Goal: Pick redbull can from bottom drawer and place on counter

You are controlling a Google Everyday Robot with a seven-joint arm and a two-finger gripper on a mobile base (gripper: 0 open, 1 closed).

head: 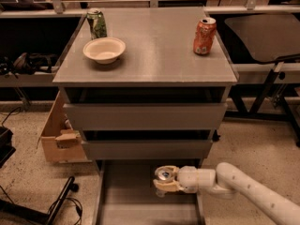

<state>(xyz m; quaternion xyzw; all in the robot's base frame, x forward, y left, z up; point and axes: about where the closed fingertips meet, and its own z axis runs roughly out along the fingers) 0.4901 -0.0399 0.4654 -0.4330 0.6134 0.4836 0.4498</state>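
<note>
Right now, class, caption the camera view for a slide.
The gripper holds the can low over the open bottom drawer, below the counter.

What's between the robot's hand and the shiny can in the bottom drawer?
Nothing: in the camera view the gripper, low over the bottom drawer, is closed right around the redbull can.
</note>
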